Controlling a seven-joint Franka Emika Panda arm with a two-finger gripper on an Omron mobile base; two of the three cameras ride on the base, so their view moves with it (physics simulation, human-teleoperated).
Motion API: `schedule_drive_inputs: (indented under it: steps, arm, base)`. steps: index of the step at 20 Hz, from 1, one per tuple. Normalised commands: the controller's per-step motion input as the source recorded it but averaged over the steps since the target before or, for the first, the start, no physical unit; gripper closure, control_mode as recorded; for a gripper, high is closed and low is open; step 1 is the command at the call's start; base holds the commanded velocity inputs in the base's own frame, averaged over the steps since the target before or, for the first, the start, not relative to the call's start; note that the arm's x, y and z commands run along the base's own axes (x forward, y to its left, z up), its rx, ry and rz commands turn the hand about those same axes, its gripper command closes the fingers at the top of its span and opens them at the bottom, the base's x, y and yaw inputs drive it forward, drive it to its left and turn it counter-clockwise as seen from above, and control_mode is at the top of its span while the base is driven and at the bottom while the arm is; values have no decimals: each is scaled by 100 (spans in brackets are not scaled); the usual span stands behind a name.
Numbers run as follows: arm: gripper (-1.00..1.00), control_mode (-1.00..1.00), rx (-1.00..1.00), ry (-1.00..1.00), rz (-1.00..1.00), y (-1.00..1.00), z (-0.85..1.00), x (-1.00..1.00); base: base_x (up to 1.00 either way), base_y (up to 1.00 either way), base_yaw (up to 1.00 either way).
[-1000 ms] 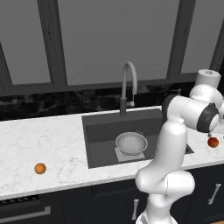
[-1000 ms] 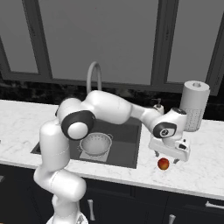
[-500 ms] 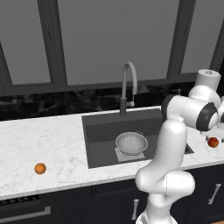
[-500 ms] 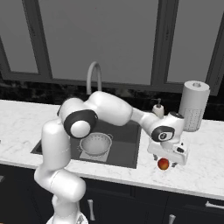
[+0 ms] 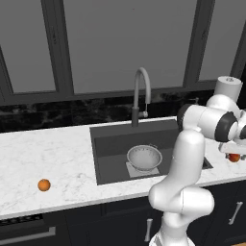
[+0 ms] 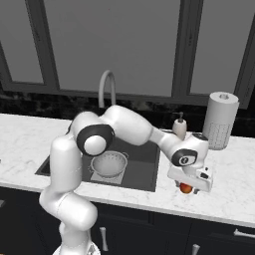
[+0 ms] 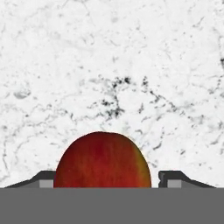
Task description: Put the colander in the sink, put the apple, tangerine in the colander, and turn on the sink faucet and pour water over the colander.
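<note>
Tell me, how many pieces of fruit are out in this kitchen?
2. The tangerine lies on the marble counter left of the sink. The apple sits on the counter right of it, between the pincer's fingertips.

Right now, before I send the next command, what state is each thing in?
Silver perforated metal colander: upright in the sink, empty.
Dark grey rectangular sink: no water visible.
Grey gooseneck faucet: no water running.
Small red apple: on the white marble counter, between the jaws, right of the sink.
Small orange tangerine: on the counter, left of the sink.
</note>
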Motion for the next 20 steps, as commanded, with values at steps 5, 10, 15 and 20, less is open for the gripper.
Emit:
schedule_drive_inputs:
  steps: [5,10,15,20]
  arm:
    - [100,-100,0,0,0,0,9,0]
    - [100,-100,0,-6,0,30,49,0]
    - [100,-100,0,-7,1,69,17,6]
    - [100,-100,0,0,11,100,-2,14]
  base:
    - [0,0,0]
    - [0,0,0]
    - [0,0,0]
    - [0,0,0]
